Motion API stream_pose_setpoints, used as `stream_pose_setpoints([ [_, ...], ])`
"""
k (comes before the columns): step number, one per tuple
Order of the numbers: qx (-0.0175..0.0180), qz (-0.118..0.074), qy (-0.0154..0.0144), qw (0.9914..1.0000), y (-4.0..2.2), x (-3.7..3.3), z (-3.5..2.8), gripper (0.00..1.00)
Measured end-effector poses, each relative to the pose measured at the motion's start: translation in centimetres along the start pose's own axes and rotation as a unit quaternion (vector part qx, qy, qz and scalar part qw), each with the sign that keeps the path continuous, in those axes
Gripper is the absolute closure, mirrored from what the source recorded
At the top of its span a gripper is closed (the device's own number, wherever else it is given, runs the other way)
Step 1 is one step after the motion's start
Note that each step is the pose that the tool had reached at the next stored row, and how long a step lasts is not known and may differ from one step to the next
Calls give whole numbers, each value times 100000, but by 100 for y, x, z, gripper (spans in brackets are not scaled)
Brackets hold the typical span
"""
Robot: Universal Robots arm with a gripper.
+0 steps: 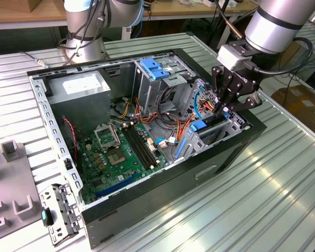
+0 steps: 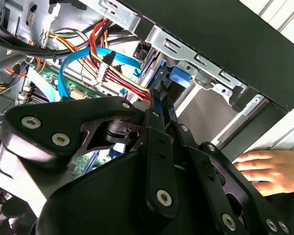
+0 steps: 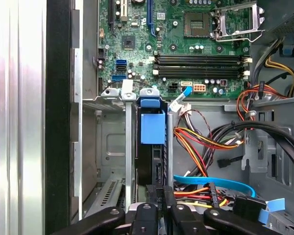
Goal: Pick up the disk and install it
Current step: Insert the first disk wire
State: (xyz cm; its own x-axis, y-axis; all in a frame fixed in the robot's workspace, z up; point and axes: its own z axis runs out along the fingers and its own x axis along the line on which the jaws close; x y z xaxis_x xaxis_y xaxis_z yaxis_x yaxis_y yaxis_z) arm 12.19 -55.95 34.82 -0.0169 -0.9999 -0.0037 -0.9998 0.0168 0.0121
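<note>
Disk: we see the disk [image 3: 152,147] standing on edge in a metal bay at the front of the open computer case [image 1: 163,210], its blue rail tab uppermost; in the exterior view it sits at the case's right end [image 1: 202,126].
End effector: our end effector [image 3: 159,193] has its fingers drawn close together on the disk's near edge, gripping it; in the exterior view it hangs over the bay [image 1: 226,107].
Left of the bay: motherboard [image 1: 115,152] with dark memory slots, and a grey power-supply box [image 1: 81,94] in the far corner.
Around the bay: red, yellow and orange wires [image 3: 201,139] and a blue flat cable [image 3: 215,182] crowd just beside the disk; a light-blue latch [image 1: 155,68] tops the drive cage behind.
In the way: a person's hand [image 2: 269,169] rests just outside the case wall.
Surface: ribbed metal tabletop [image 1: 262,184], with grey fixtures [image 1: 10,184] at the exterior view's left.
Room: wooden benches and a second robot base [image 1: 86,31] behind.
</note>
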Motion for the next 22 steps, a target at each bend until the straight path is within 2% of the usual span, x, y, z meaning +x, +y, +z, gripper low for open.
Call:
stream_pose_setpoints([
  [6, 4, 1166, 5, 99993, 0, -12, 3, 83],
  [16, -118, 1224, 25, 99992, -1, -14, 86, 83],
  [22, -129, 1225, 9, 99992, -1, -14, 103, 83],
])
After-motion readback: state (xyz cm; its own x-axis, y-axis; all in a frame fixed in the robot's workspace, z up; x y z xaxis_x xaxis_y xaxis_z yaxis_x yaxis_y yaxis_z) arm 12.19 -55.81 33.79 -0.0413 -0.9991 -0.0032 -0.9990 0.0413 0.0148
